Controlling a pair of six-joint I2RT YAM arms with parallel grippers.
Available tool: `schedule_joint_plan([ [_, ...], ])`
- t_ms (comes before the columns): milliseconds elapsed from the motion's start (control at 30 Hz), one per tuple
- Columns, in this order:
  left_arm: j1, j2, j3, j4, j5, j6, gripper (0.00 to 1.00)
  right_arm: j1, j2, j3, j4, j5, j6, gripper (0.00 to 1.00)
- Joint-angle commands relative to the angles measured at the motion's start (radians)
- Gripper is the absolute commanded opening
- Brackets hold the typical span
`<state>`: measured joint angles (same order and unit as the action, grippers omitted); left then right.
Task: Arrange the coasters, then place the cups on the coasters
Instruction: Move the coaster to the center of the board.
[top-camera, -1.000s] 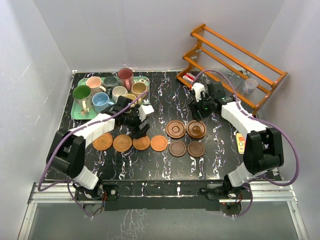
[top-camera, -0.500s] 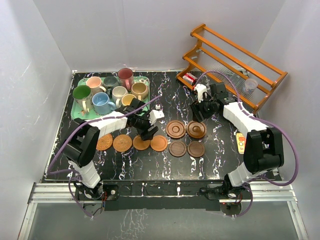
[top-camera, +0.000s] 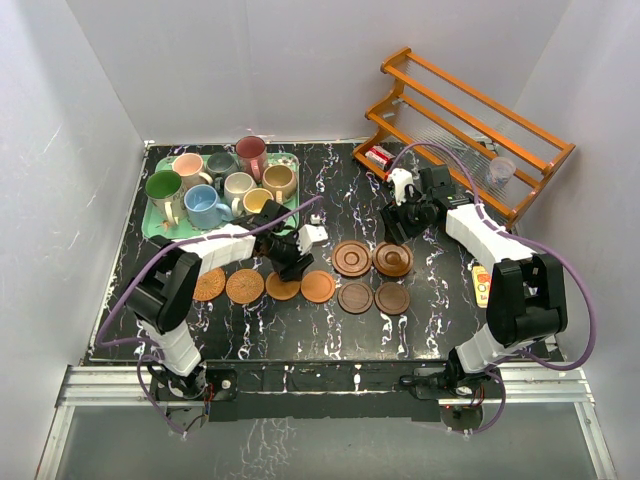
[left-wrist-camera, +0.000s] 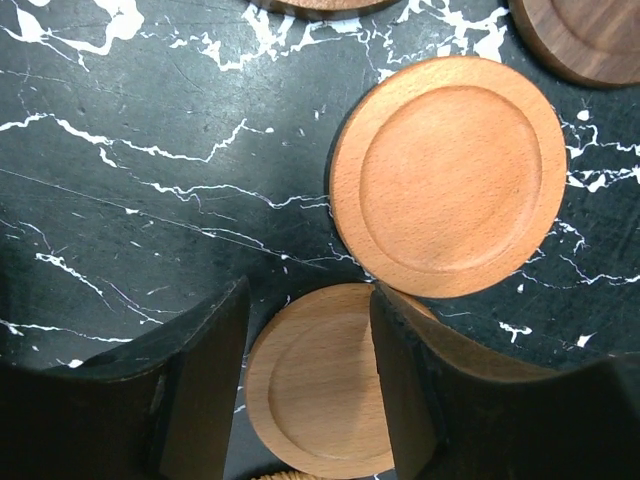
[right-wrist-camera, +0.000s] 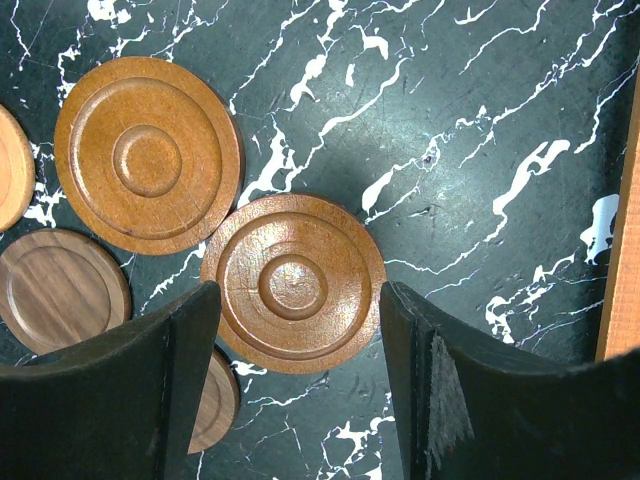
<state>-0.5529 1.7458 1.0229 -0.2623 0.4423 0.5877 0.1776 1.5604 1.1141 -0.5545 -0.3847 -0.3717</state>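
Four tan coasters lie in a row at front left, with four dark brown coasters in a square to their right. My left gripper is low over the third tan coaster. Its jaws are open and narrow: one finger stands at the coaster's left rim, the other finger covers its right part. The neighbouring tan coaster touches it. My right gripper hangs open above a ringed brown coaster, with nothing held. Several cups stand on the green tray at back left.
An orange wooden rack stands at back right with a small clear glass cup on it. A red-and-white packet lies by the rack's foot. A yellow object lies near the right edge. White walls enclose the table.
My left gripper has moved from beside the tray, forward and right, down onto the third tan coaster, and its jaws have narrowed. The right arm has hardly moved.
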Motion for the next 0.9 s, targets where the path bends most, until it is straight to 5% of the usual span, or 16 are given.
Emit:
schedule_joint_plan([
  [0, -0.005, -0.043, -0.039, -0.049, -0.005, 0.034, 0.48, 0.002, 0.003, 0.0, 0.024, -0.011, -0.002, 0.64],
  [567, -0.004, -0.191, -0.155, -0.08, -0.071, 0.058, 0.43, 0.001, 0.018, 0.003, 0.016, -0.008, -0.004, 0.64],
  [867, -0.009, -0.257, -0.11, -0.039, -0.009, 0.093, 0.64, 0.001, 0.03, 0.004, 0.011, -0.005, -0.008, 0.64],
])
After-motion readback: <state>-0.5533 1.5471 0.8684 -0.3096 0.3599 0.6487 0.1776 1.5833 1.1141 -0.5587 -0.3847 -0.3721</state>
